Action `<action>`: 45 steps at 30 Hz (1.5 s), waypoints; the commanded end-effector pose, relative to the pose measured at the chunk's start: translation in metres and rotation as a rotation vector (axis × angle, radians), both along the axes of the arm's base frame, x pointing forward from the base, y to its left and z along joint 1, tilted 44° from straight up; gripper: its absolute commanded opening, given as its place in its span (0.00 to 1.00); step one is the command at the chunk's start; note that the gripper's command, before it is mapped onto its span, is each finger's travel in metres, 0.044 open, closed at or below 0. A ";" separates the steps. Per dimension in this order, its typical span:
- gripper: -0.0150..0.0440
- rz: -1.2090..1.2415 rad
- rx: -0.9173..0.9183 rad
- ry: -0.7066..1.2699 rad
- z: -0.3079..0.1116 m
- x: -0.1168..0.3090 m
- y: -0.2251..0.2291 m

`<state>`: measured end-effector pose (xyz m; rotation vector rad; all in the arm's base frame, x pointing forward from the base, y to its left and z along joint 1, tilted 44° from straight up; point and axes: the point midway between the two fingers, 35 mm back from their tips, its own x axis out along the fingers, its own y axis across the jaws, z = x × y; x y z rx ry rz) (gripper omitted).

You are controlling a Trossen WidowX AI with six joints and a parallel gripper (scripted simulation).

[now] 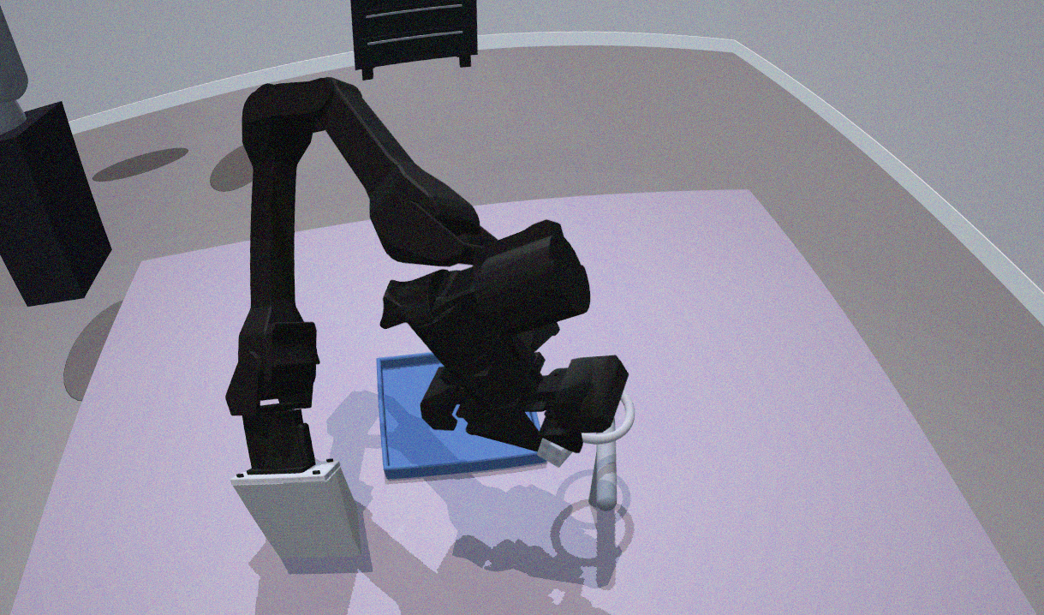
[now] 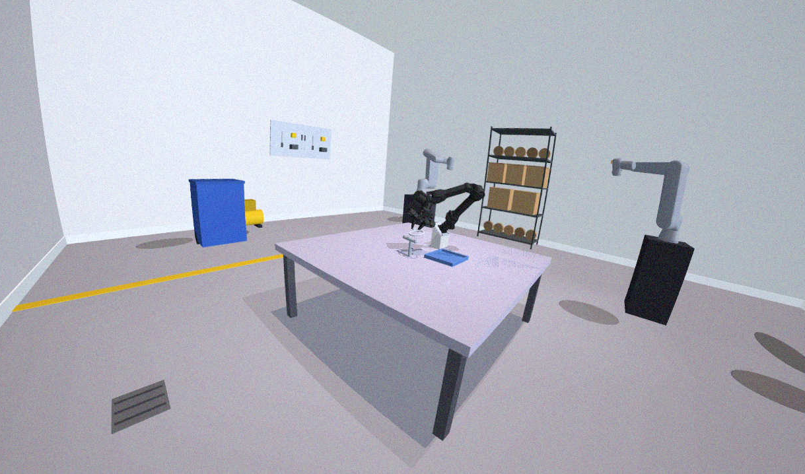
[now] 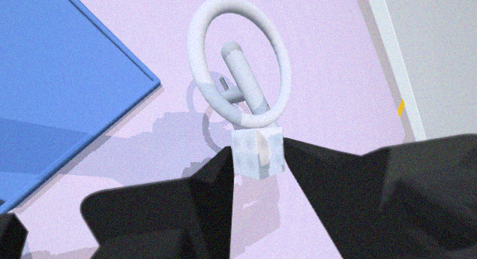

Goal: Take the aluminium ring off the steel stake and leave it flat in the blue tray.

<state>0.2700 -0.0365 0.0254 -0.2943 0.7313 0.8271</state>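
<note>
One aluminium ring [image 1: 631,416] [image 2: 416,231] [image 3: 286,73] is off the stake, raised above the table [image 1: 739,367] [image 2: 393,265] [image 3: 330,65], its welded tab [image 1: 554,451] [image 3: 258,153] clamped in the partly open hand [image 1: 559,447] [image 2: 417,227] [image 3: 256,147]. Near it, the steel stake [image 1: 605,478] [image 2: 410,248] [image 3: 245,78] stands upright, its cross-bar seen through the ring in the wrist view. Beyond that, apart from the ring, the blue tray [image 1: 464,466] [image 2: 446,257] [image 3: 75,84] lies on the table.

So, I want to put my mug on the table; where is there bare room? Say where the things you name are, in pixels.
Room: the table's right side in the top view, beyond the stake [image 1: 605,478] [image 2: 409,247] [image 3: 245,80]. Crowded: between white base [image 1: 303,528] [image 2: 440,237] and stake, around tray [image 1: 464,466] [image 2: 446,261] [image 3: 75,65] and ring [image 1: 629,419] [image 2: 416,232] [image 3: 196,54].
</note>
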 end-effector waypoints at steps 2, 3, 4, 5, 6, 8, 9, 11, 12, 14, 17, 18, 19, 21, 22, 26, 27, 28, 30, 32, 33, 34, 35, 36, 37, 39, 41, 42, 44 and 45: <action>0.25 -0.049 -0.012 0.078 0.005 0.002 0.003; 0.25 -0.060 -0.013 0.095 0.006 0.002 0.004; 0.25 -0.070 -0.014 0.111 0.006 0.002 0.005; 0.25 -0.080 -0.016 0.128 0.007 0.002 0.006; 0.25 -0.091 -0.018 0.144 0.007 0.001 0.007; 0.25 -0.113 -0.022 0.176 0.009 0.001 0.009; 0.25 -0.124 -0.024 0.192 0.009 0.001 0.010; 0.25 -0.148 -0.029 0.222 0.011 0.000 0.012; 0.25 -0.159 -0.032 0.237 0.012 0.000 0.012; 0.25 -0.184 -0.038 0.266 0.013 -0.001 0.014; 0.25 -0.221 -0.048 0.308 0.016 -0.002 0.017; 0.25 -0.234 -0.051 0.321 0.016 -0.003 0.018; 0.25 -0.248 -0.055 0.334 0.017 -0.003 0.018; 0.25 -0.274 -0.062 0.359 0.019 -0.004 0.020; 0.25 -0.288 -0.066 0.371 0.020 -0.005 0.021; 0.25 -0.344 -0.082 0.417 0.024 -0.007 0.024; 0.25 -0.359 -0.086 0.427 0.025 -0.007 0.025; 0.25 -0.373 -0.090 0.438 0.026 -0.008 0.025; 0.25 -0.403 -0.099 0.457 0.028 -0.009 0.027; 0.25 -0.433 -0.107 0.476 0.031 -0.010 0.028; 0.25 -0.449 -0.112 0.484 0.032 -0.011 0.029; 0.25 -0.464 -0.116 0.493 0.033 -0.011 0.029; 0.25 -0.480 -0.120 0.501 0.034 -0.012 0.030; 0.25 -0.496 -0.125 0.508 0.035 -0.013 0.030; 0.25 -0.512 -0.129 0.516 0.037 -0.013 0.031; 0.25 -0.544 -0.138 0.529 0.039 -0.015 0.032; 0.25 -0.577 -0.146 0.542 0.042 -0.016 0.033; 0.25 -0.593 -0.150 0.547 0.043 -0.017 0.034; 0.25 -0.627 -0.158 0.558 0.046 -0.018 0.035; 0.25 -0.644 -0.162 0.562 0.047 -0.019 0.035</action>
